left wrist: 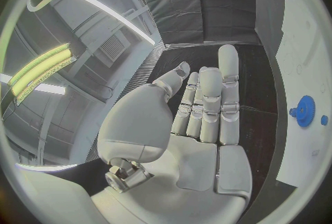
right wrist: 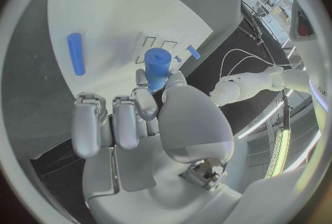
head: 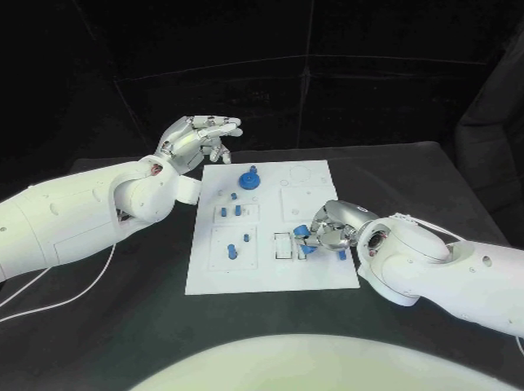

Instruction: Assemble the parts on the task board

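On the black table (head: pixel 121 326) lies the white task board (head: pixel 267 281); at its 3 o'clock edge the right hand (head: pixel 328 230) pinches a blue cylinder part (right wrist: pixel 157 68), while the left hand (head: pixel 198 138) hovers at 11 o'clock, fingers close together, holding nothing

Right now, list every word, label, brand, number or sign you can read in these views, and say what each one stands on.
None can be read.
White task board: thin outlined shapes, no letters or numbers.
Small blue parts, such as the round blue gear-like piece and the blue cylinder held by the silver right hand: no markings.
Silver left hand and white arms: no brand or label.
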You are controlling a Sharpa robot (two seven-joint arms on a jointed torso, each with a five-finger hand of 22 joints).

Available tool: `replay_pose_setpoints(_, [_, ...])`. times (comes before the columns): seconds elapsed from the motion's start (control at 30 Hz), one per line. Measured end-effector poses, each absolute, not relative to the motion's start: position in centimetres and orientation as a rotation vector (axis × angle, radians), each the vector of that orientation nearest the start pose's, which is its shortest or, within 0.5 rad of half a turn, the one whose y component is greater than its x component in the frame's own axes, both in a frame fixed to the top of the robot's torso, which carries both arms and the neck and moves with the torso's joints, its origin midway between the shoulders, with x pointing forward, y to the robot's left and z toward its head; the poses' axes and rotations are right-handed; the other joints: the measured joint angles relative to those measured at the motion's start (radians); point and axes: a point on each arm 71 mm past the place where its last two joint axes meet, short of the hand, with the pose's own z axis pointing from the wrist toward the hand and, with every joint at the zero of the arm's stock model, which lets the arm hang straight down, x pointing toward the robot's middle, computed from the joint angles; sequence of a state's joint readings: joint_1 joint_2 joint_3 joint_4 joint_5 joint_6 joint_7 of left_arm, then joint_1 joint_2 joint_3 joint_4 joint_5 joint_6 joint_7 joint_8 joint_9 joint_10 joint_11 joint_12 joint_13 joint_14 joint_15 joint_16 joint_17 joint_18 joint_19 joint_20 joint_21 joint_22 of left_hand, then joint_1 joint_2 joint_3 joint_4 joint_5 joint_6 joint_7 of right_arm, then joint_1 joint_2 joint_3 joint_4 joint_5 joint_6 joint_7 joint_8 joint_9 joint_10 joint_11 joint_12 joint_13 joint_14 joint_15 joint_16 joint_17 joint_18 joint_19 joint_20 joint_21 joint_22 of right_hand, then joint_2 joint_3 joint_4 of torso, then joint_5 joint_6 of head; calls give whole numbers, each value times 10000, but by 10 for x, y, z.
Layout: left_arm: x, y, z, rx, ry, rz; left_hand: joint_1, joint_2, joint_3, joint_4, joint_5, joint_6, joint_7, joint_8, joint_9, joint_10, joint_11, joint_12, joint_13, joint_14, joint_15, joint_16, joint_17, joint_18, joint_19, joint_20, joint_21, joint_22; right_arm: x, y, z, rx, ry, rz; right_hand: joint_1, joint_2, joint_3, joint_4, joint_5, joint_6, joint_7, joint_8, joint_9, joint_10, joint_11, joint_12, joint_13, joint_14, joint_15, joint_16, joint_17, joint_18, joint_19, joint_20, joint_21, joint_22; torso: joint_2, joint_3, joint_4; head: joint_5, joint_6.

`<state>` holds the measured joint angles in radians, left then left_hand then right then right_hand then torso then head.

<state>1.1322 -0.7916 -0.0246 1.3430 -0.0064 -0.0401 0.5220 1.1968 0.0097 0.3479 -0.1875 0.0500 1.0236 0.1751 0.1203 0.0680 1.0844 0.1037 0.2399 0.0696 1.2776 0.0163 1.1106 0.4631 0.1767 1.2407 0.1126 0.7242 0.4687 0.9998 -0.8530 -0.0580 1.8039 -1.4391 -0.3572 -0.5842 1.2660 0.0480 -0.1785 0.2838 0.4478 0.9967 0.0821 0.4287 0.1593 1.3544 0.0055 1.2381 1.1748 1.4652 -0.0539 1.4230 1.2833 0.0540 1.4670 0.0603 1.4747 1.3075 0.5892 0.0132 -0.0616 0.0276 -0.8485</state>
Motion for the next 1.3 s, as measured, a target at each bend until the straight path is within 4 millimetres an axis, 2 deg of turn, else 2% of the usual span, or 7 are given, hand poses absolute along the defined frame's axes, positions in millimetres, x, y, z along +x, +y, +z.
replay_pose_setpoints(0.3, [505,225,-208,-10679,13838,-17470,0,0,0,0,0,0,0,0,0,0,0,0,0,0,0,0,1,-1,0,0,0,0,393,-133,-264,1384,20210,5510,-247,247,-61,77,-61,92,-23,78,63,56,-55,-43,12,-1,-72,0,-2,0,3,-68,0,-1,4,4,4,107,-32])
replay_pose_setpoints(0.63, [505,224,-208,-10681,13873,-17500,0,0,0,0,0,0,0,0,0,0,0,0,0,0,0,0,1,-1,0,0,0,1,396,-120,-270,1294,20706,5350,-508,490,-282,72,-254,217,-143,89,41,109,-108,-203,-69,32,-107,0,6,1,-35,-105,0,-1,3,12,-9,172,-30])
replay_pose_setpoints(0.73, [505,223,-208,-10679,13884,-17513,0,0,1,0,0,0,0,0,0,0,0,0,0,0,0,0,1,0,0,0,0,1,396,-117,-270,1273,20801,5301,-731,535,-457,67,-765,260,-182,129,50,126,-126,-283,-69,31,-111,0,0,0,2,-142,0,-1,2,12,-15,148,-27])
replay_pose_setpoints(0.83, [505,223,-208,-10680,13892,-17518,0,0,0,0,0,0,0,0,0,1,0,0,0,0,0,0,2,-1,0,0,0,1,396,-116,-271,1266,20860,5231,-996,578,-714,58,-1660,320,-239,182,70,161,-164,-391,-93,15,-129,0,-31,1,2,-141,0,-2,0,12,-21,141,-26])
replay_pose_setpoints(1.0, [505,223,-208,-10680,13910,-17533,0,0,0,0,0,0,0,0,0,0,0,0,0,0,0,0,-32,-1,0,0,0,-19,400,-118,-273,1289,20804,4982,-1506,413,-1197,75,-3000,83,-10,59,33,-483,-25,-1489,-1072,15,-128,-153,-300,1,2,-141,-199,-1,-5,12,-21,123,-33])
replay_pose_setpoints(1.13, [504,223,-208,-10685,13933,-17544,0,0,1,0,0,0,0,0,0,1,0,0,0,0,0,0,-32,-1,0,0,0,-19,402,-120,-273,1235,20691,4816,-1854,198,-1442,92,-3670,-7,2,59,33,-784,16,-2082,-1600,14,-128,-253,-420,1,-61,-79,-313,-1,-5,12,-21,119,-33])
replay_pose_setpoints(1.3, [504,223,-208,-10688,13959,-17561,0,0,1,0,0,0,0,0,0,1,1,0,0,0,0,0,-32,-1,0,0,0,-18,402,-120,-272,1081,20543,4756,-1950,102,-1453,84,-3764,-6,2,59,34,-827,34,-2247,-1770,14,-127,-269,-443,0,-73,-67,-313,-2,-6,13,-21,131,-19])
